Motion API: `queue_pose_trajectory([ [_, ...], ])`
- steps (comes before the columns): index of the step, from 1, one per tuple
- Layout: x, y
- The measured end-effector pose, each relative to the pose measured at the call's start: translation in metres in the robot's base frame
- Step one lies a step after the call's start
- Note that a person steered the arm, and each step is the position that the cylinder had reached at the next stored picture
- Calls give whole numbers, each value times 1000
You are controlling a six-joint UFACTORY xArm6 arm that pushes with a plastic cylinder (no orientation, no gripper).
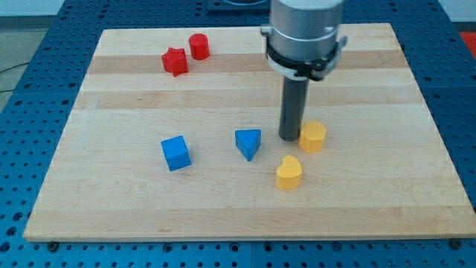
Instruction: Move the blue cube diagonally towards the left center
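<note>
The blue cube [176, 152] sits on the wooden board [111, 193], left of centre. A blue triangular block [248, 143] lies to its right. My tip [288, 138] rests on the board right of the blue triangle, a short gap from it, and right beside the left side of a yellow block [313, 136]. The tip is well to the right of the blue cube, with the triangle between them.
A yellow heart-shaped block [288, 173] lies below the tip. A red star-shaped block [175, 61] and a red cylinder [198, 46] stand close together at the view's top left. The arm's grey body [305, 30] hangs over the board's top centre.
</note>
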State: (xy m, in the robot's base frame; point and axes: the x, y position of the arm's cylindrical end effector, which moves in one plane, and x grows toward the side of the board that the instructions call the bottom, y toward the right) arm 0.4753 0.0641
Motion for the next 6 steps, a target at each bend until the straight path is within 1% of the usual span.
queue_pose_trajectory([
  [1,10,-83],
  [2,17,-110],
  [3,21,-70],
  [4,65,-98],
  [5,44,-163],
  [6,3,-201],
])
